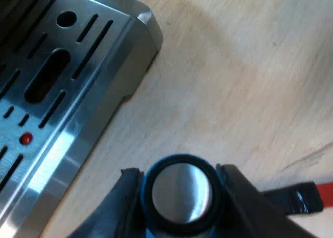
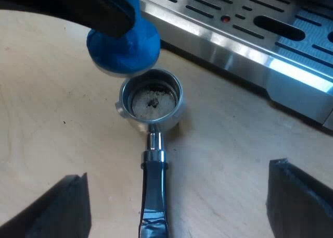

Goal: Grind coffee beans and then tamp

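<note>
**Coffee-prep station on a wooden top; home, café or lab: cannot tell**

Pale wood-grain surface [image 1: 234,82] with a dark scuff [image 1: 307,157] reads as a countertop or bench top. Standing on it is an espresso machine's brushed stainless-steel slotted drip tray [image 1: 78,139], with a small red dot [image 1: 25,139] set among the slots. Near the tray's edge a round metal holder with a chrome-necked dark handle [image 2: 151,100] lies basket-up, with pale residue and dark specks inside. A blue tamper with a round steel face [image 2: 122,42] is at the holder's rim. Everything is coffee gear, all on one wooden top, so this is a coffee-making spot, kitchen-counter style.
</note>
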### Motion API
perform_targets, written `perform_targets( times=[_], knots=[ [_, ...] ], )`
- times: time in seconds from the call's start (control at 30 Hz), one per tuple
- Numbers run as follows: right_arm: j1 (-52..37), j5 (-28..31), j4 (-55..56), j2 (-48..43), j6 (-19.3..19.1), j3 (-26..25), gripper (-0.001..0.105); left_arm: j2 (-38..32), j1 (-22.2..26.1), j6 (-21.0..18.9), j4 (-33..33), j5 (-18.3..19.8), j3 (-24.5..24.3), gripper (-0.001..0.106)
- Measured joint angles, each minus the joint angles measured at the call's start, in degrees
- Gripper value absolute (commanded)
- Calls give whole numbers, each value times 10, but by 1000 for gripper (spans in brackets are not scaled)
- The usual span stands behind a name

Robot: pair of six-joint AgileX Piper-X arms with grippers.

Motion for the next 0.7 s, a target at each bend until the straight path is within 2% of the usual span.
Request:
perform_targets(
  times=[0.23, 0.57, 0.7],
  knots=[
    [0, 0, 0, 4, 0, 0, 71, 23, 0, 0, -26, 0, 3, 12],
    [0, 0, 0, 4, 0, 0, 71, 43, 0, 0, -26, 0, 6, 12],
    [0, 0, 0, 4, 0, 0, 71, 43, 0, 0, -37, 0, 32, 12]
  ],
)
